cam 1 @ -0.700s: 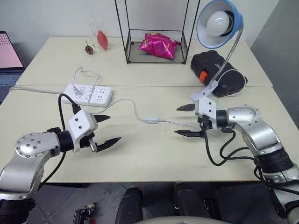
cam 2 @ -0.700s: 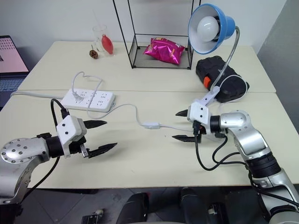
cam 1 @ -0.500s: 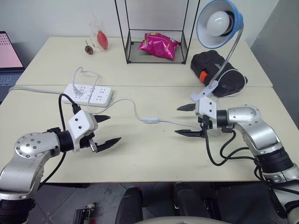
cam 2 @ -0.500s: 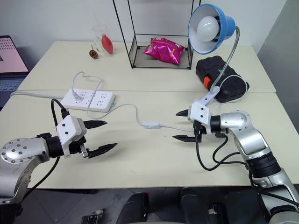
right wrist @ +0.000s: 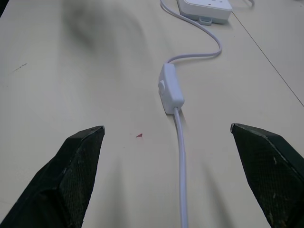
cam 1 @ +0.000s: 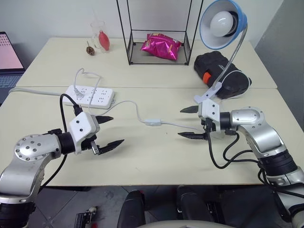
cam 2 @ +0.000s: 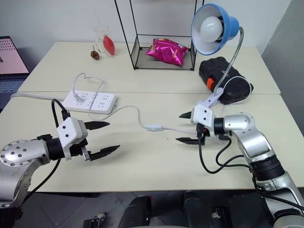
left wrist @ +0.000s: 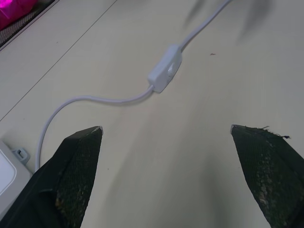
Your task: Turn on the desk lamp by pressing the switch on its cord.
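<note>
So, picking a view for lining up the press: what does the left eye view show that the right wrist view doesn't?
Left eye view alone: the desk lamp, unlit, the wire rack with the pink snack bag, the black case, and both open hands, left hand and right hand.
Right wrist view alone: the switch's rocker, close up.
Both: the switch, the cord, the power strip, the table.

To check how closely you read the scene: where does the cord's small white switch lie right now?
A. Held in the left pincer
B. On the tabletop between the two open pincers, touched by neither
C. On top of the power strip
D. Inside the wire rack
B: the switch lies flat on the table, apart from the left pincer and the right pincer, both open.
</note>
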Controlling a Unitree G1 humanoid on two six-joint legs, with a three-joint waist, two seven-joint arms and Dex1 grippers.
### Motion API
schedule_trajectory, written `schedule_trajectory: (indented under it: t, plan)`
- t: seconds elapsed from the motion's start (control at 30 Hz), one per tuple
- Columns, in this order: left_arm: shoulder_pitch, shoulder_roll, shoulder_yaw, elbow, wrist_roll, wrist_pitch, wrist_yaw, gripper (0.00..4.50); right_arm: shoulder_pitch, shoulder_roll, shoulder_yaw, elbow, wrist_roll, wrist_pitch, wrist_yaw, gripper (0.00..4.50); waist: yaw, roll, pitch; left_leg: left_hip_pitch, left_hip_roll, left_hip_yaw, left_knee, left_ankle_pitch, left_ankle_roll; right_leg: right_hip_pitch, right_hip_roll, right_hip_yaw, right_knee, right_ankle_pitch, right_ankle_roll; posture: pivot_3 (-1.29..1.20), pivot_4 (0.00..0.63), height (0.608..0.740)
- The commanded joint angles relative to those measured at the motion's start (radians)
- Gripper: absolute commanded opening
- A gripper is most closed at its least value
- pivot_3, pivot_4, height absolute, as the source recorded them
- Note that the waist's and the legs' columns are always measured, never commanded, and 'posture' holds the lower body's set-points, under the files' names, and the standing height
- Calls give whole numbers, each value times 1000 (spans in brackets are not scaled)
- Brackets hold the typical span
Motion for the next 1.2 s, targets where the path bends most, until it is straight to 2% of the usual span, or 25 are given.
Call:
schedule_trajectory:
  t: [0.03,0.27,0.4,0.53,0.73,0.93,1.13,1.2]
  plan:
    - [0,17,30,-26,-2,-32,-9,4500,-54,6,-5,16,-25,0,-3,4459,0,0,0,0,0,0,0,0,0,0,0,0,0,0,0,0,150,740]
    - [-10,28,24,-5,11,-50,-22,4500,-132,53,13,113,-70,-50,-11,4459,-1,0,0,0,0,0,0,0,0,0,0,0,0,0,0,0,150,740]
    - [-8,25,17,11,19,-70,-30,4500,-180,112,31,170,-78,-18,-9,4459,-2,0,0,0,0,0,0,0,0,0,0,0,0,0,0,0,150,740]
    - [-13,27,0,26,31,-86,-36,4500,-227,169,79,244,-119,32,-19,4459,-2,0,0,0,0,0,0,0,0,0,0,0,0,0,0,0,150,740]
    - [-26,22,-18,43,45,-104,-46,4500,-284,249,142,395,-175,12,-7,4459,-3,1,0,0,0,0,0,0,0,0,0,0,0,0,-1,0,150,740]
    - [-8,17,-26,45,60,-124,-47,4500,-335,320,151,539,-202,-49,-7,4459,-3,1,1,0,0,0,0,0,0,0,0,0,0,1,-1,0,150,740]
    - [9,17,-23,41,59,-127,-45,4500,-352,345,145,587,-204,-68,20,4459,-3,1,1,0,0,0,0,0,0,0,0,0,0,1,-1,0,150,740]
    - [11,16,-22,40,57,-128,-45,4500,-355,350,143,601,-205,-73,21,4107,-3,1,1,0,0,0,0,0,0,0,0,0,0,1,-1,0,150,740]
